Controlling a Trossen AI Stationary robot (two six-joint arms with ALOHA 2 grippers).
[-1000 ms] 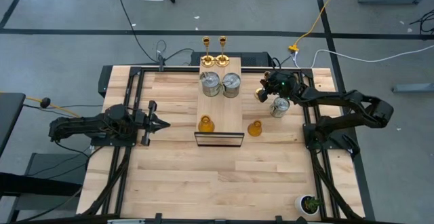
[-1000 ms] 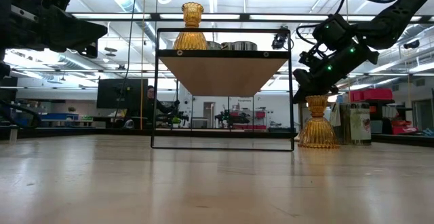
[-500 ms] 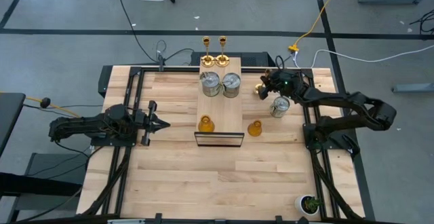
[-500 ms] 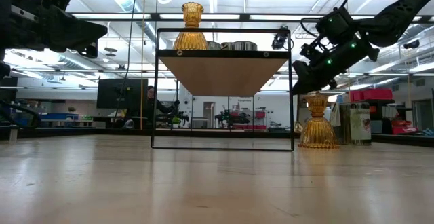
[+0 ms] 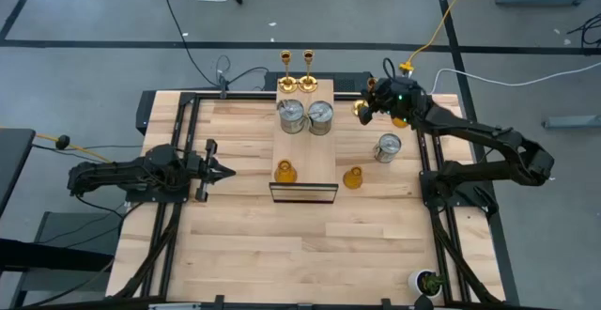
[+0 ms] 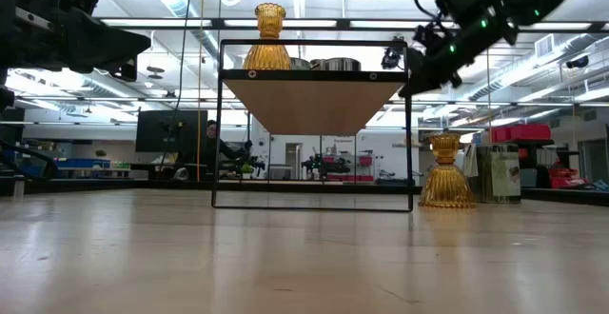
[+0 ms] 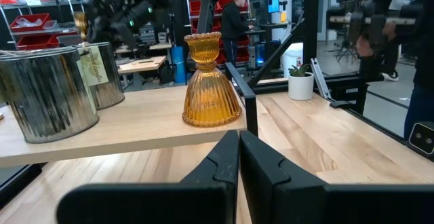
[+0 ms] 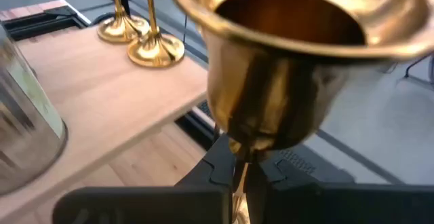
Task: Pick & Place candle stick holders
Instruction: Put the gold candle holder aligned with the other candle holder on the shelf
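Since a second ago the right claw (image 5: 364, 109) has risen off the tabletop (image 5: 244, 244) toward the shelf (image 5: 305, 160), clamped on a gold candlestick (image 8: 285, 68) by its thin stem. The two others (image 5: 297, 83) stand just ahead of it — a swinging base could topple them, or the stem could slip. The left claw (image 7: 239, 157) waits, shut and empty.

Small potted plant (image 5: 430, 282) at table (image 5: 244, 254) corner — person (image 7: 235, 13), possibly standing, beyond
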